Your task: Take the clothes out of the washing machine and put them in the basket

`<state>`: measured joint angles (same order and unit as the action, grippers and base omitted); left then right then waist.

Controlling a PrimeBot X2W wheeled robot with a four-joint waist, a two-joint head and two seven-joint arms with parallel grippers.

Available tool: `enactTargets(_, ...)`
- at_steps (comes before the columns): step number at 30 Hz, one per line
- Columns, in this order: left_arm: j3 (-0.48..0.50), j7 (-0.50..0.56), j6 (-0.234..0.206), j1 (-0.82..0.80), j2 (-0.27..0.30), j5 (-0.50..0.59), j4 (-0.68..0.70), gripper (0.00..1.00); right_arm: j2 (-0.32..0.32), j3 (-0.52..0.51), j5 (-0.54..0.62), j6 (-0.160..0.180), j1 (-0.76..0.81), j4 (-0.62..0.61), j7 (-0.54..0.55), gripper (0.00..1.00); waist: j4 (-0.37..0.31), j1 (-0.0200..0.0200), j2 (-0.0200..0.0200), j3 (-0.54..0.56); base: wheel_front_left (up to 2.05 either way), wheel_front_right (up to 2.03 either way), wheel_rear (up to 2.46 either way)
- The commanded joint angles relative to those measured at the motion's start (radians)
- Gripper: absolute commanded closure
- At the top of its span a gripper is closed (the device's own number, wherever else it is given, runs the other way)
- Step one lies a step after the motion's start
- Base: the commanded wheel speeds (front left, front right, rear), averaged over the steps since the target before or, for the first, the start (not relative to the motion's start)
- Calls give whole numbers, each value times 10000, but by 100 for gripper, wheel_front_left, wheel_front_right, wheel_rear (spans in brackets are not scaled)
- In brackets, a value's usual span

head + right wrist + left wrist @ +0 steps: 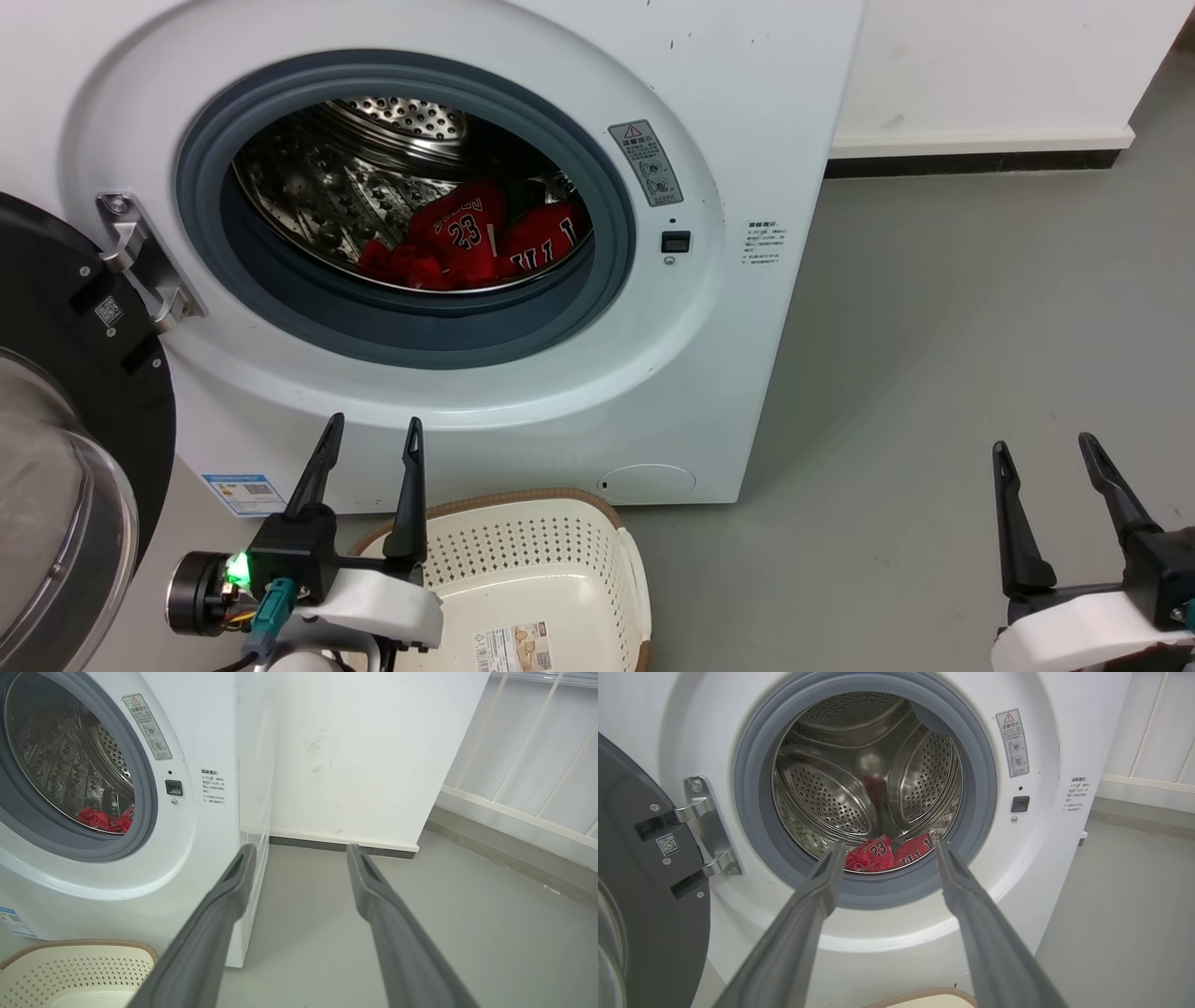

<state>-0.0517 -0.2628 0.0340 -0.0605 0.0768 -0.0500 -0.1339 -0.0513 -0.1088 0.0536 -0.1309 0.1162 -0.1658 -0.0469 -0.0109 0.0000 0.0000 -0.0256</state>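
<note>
Red clothes [464, 247] lie heaped crosswise on the drum floor of the washing machine [747, 112], "23" facing the porthole. Left end effector [373, 425], above the basket [523, 551], and right end effector [1044, 444] gape, holding nothing.

Your left tool [373, 422] sits at the lower left of the head view and your right tool [1044, 442] at the lower right, well apart from each other, each with its two long dark fingers [316, 474] spread wide, gripping nothing and pointing up that view.
</note>
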Motion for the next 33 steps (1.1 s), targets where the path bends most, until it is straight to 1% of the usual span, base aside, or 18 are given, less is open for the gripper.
enactTargets(1,3,-31,-13,14,-45,-30,-22,0,20,-21,-30,3,33,11,-49,0,11,0,0,3,0,0,0)
enactTargets(16,-290,-31,-59,-164,-149,-43,-21,0,20,-58,-89,3,94,-138,59,0,158,0,0,-25,0,0,0)
enactTargets(21,-410,-31,-101,-389,-193,-81,-75,0,19,-96,-138,3,58,-258,85,0,261,0,0,-234,0,0,0)
enactTargets(26,-522,-31,-235,-886,-224,-142,-127,0,20,-118,-204,3,-199,-470,94,0,345,0,0,-834,0,0,0)
enactTargets(33,-567,-29,-389,-2157,-245,-193,-421,0,20,-51,-246,3,-1018,-770,40,0,213,0,0,-2498,0,0,0)
